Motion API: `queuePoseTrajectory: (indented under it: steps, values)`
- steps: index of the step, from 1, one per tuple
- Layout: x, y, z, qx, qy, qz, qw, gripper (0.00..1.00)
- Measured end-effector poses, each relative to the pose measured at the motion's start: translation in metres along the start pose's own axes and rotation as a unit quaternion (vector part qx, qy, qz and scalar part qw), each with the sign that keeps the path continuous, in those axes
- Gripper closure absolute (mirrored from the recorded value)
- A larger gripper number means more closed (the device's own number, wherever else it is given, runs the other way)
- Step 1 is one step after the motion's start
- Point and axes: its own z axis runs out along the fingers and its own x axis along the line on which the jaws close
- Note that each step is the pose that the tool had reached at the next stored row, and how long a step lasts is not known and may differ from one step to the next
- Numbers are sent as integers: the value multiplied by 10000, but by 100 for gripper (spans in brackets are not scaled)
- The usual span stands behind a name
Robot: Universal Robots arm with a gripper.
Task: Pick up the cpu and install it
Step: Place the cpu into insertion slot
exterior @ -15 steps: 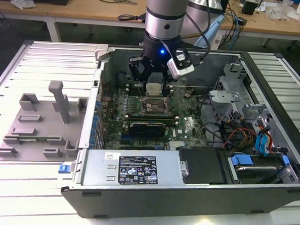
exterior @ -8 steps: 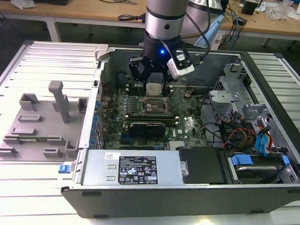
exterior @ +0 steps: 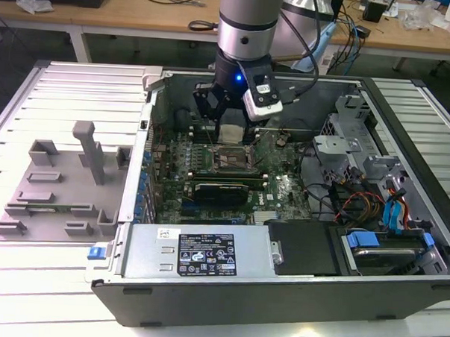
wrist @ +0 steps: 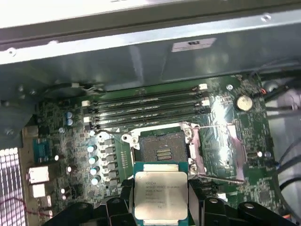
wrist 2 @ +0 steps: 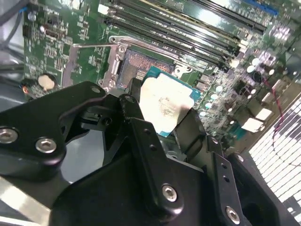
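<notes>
The cpu (exterior: 233,128) is a flat square chip with a silvery top and green edge. My gripper (exterior: 232,134) is shut on it inside the open computer case. In both wrist views the black fingers (wrist 2: 134,110) clamp opposite edges of the cpu (wrist 2: 164,106) (wrist: 161,194). It hangs a little above the motherboard, just off to one side of the uncovered socket (exterior: 231,160) (wrist 2: 140,63) (wrist: 164,147). The socket's metal load plate (wrist: 225,149) is swung open beside it.
A grey plastic tray (exterior: 56,183) with slots lies on the slatted table at the exterior view's left. Memory slots (wrist: 146,108) run beside the socket. A power supply box (exterior: 199,251), a drive cage (exterior: 346,136) and cables (exterior: 358,200) crowd the case.
</notes>
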Motion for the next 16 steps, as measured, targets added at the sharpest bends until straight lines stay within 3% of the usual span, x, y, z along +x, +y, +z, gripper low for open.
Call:
queuePoseTrajectory:
  steps: [2,5,6,8,9,12,14,16]
  values:
    - [0,0,2,-1,-11,171,9999,45]
    - [0,0,7,-3,-44,686,9976,45]
    - [0,-1,9,-4,-61,950,9955,45]
    - [0,-1,11,-5,-78,1222,9925,45]
    - [0,-1,12,-5,-82,1286,9917,45]
    - [0,-1,14,-7,-101,1574,9875,45]
    - [0,-1,15,-8,-119,1846,9827,45]
    - [0,-1,16,-8,-131,2043,9788,45]
